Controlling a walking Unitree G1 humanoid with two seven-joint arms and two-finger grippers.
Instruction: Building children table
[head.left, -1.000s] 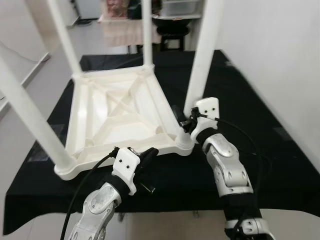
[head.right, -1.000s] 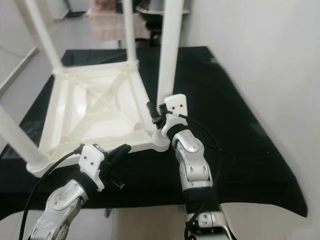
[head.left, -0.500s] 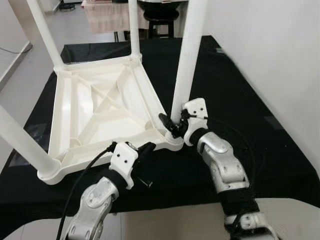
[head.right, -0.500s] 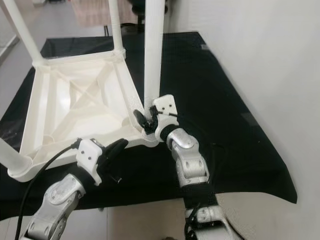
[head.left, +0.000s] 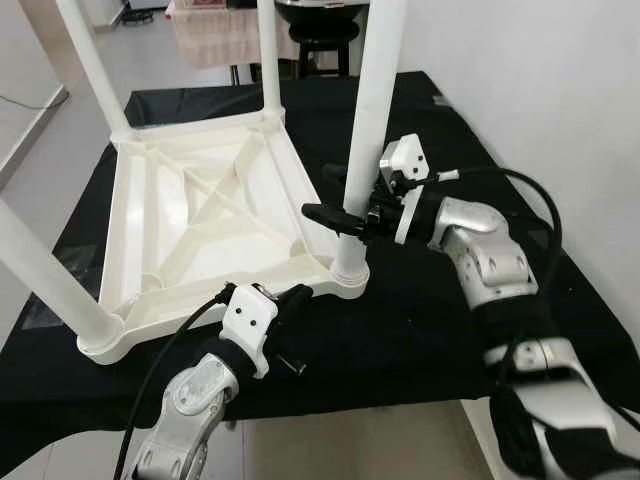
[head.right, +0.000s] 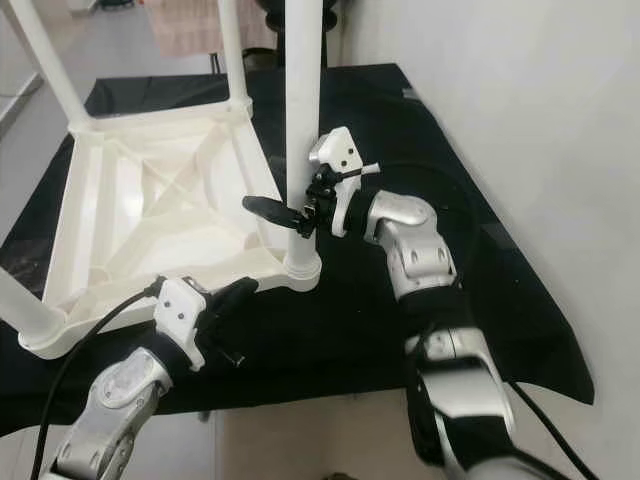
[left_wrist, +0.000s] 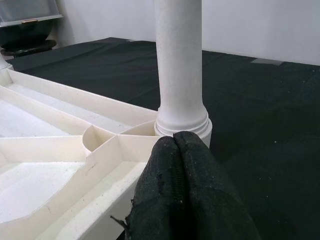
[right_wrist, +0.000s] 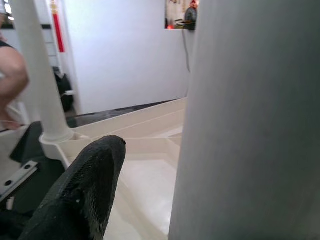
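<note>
A white plastic children's table lies upside down on a black cloth, its legs pointing up. My right gripper is on the near right leg, a little above its socket. One black finger crosses the front of the leg and the other passes behind it, so the leg sits between them. In the right wrist view that leg is close beside one finger. My left gripper is shut with nothing in it. Its tip rests at the table's near rim, just before the leg's socket.
The black cloth covers the work surface, and its front edge is close to me. A small metal part sticks out from my left gripper. A white wall runs along the right. A dark stool stands behind. Part of a person is nearby.
My right gripper rose from the leg's socket to higher on the leg, and its arm swung out to the right. The left gripper kept its place. The camera shifted.
</note>
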